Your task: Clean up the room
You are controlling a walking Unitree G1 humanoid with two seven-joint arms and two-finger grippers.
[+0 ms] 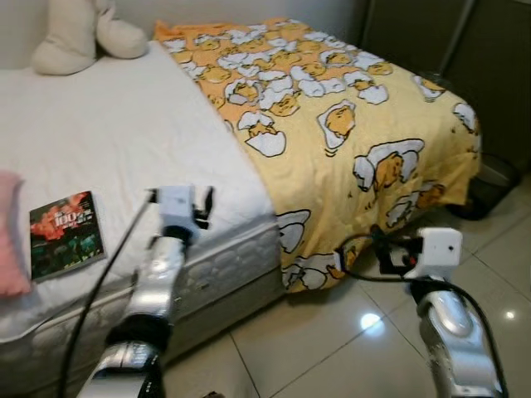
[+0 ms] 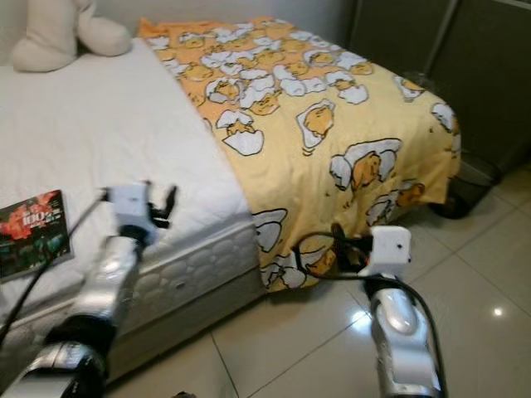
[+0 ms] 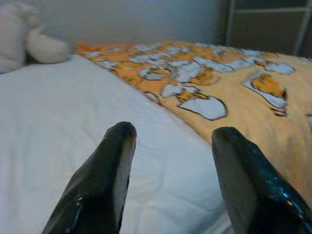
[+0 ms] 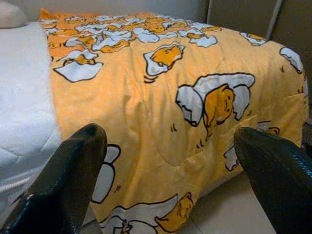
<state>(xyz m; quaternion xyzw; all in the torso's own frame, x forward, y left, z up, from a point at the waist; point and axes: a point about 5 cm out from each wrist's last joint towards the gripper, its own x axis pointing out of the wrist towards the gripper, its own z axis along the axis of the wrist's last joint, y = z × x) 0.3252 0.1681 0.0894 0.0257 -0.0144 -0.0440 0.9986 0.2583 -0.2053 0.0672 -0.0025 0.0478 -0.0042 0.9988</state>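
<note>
Glossy tiled floor (image 1: 332,340) along the near side and foot of one bed (image 1: 124,141), room to step there. One yellow cartoon-print blanket (image 1: 332,124) over the right half, hanging down over the bed's corner toward the tiles, its edge running diagonally across the white sheet. One book (image 1: 65,234) flat near the mattress edge; one cream plush toy (image 1: 83,33) at the head; one pink cushion (image 1: 8,236) beside the book.

Left gripper (image 3: 170,146) over the sheet, fingers spread, empty. Right gripper (image 4: 170,146) facing the hanging blanket corner, fingers wide apart, empty. One dark bin (image 1: 489,186) past the bed's foot.
</note>
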